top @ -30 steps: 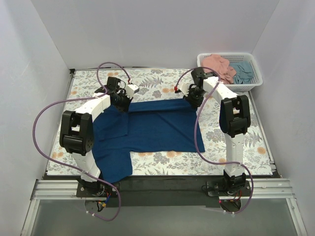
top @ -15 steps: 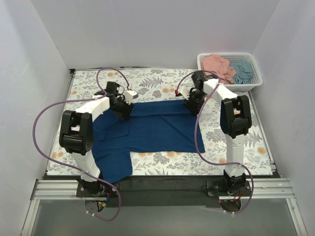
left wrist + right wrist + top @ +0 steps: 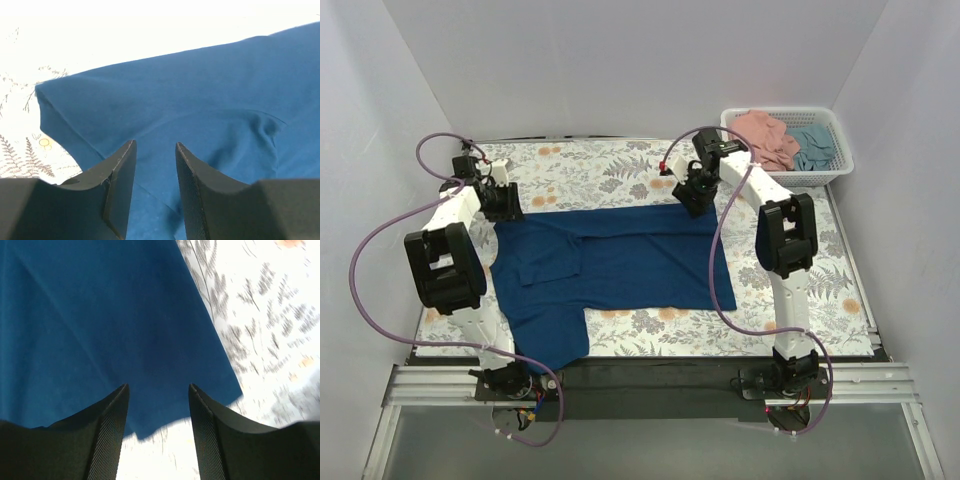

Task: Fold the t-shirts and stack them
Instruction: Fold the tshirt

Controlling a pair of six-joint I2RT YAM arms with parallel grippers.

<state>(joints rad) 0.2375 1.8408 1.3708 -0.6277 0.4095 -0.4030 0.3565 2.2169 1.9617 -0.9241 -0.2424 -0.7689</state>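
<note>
My left arm swung outward; my left fingers (image 3: pixel 505 205) and right fingers (image 3: pixel 698 198) now parted, empty (navy t-shirt (image 3: pixel 610 260) flat on counter (image 3: pixel 620 175)). White basket (image 3: pixel 825 180) holds pink t-shirt (image 3: pixel 765 135), teal t-shirt (image 3: pixel 815 145).

The table (image 3: pixel 620 170) is covered by a floral-patterned sheet. The dark navy t-shirt (image 3: pixel 630 260) is laid flat across its middle, with one part reaching the near edge toward the left corner. A flap seems to be folded over on its left part. The white lattice basket (image 3: pixel 817 180) is set at the far right corner.
</note>
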